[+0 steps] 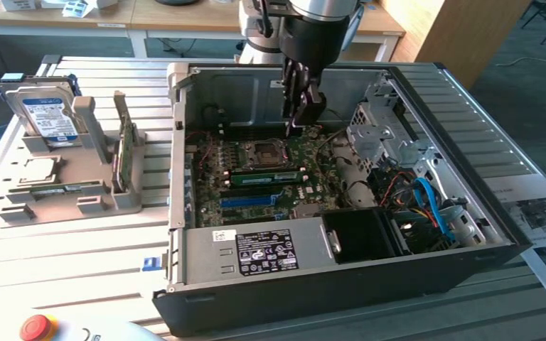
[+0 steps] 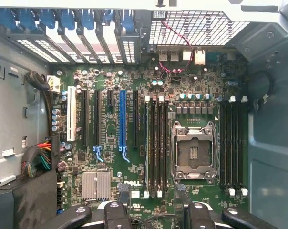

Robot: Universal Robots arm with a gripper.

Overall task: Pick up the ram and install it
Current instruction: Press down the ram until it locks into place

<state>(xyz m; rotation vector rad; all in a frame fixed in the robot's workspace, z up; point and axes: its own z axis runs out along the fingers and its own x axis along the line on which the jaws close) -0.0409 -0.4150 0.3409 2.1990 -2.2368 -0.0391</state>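
Observation:
A long, narrow green ram stick [image 1: 266,177] stands on edge in a memory slot of the motherboard [image 1: 297,150], inside the open computer case [image 1: 349,273]. In the wrist view the ram [image 2: 146,143] appears as a thin edge in the slot furthest from the CPU socket [image 2: 194,152]. My gripper [image 1: 301,125] hangs over the case, well above the board and apart from the stick. Its two black fingers [image 2: 124,193] are spread over the row of memory slots. The gripper [image 2: 152,193] is open, with nothing between the fingers.
On the exterior view's left, a grey fixture [image 1: 111,202] holds a hard drive [image 1: 50,117], a wider green card on edge [image 1: 126,153], a square chip [image 1: 36,169] and a thin flat strip [image 1: 65,189]. Cables [image 1: 425,202] and the power supply [image 1: 268,252] crowd the case.

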